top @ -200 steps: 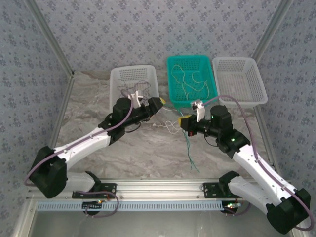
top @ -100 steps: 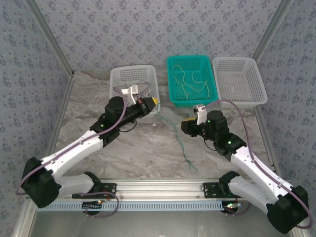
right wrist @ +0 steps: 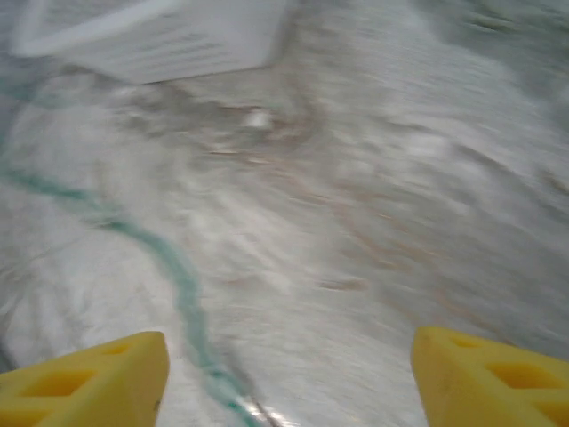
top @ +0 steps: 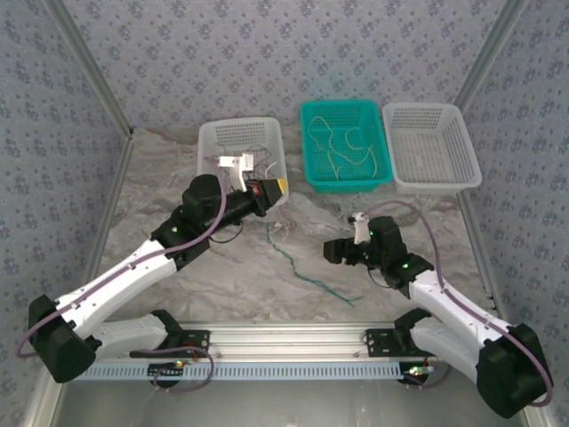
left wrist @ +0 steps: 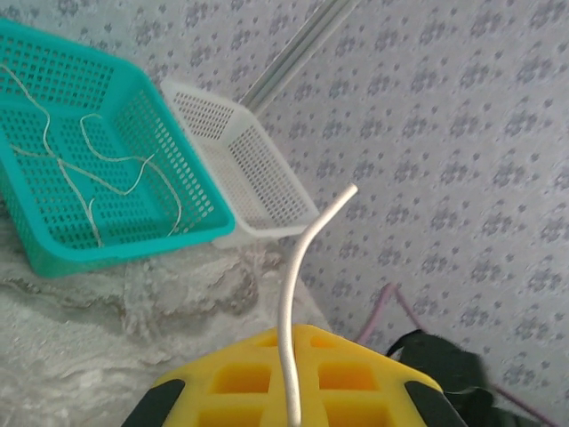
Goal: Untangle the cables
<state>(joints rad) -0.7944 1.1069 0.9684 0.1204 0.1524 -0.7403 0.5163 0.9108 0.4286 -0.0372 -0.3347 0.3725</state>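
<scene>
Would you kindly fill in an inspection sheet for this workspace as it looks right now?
Surface: marbled grey-white table, uneven-looking cover.
Job's things: dark green cable lies loose on the table; pale cables lie in the teal basket; a thin dark cable seems to lie in the left white basket.
Clutter: nothing seen.
Tools: left tool shut on a whitish cable, by the left white basket's near corner; right tool open above the table, holding nothing.
Cables: mauve hoses run along both arms.
Surroundings: right white basket, patterned walls, aluminium rail.
</scene>
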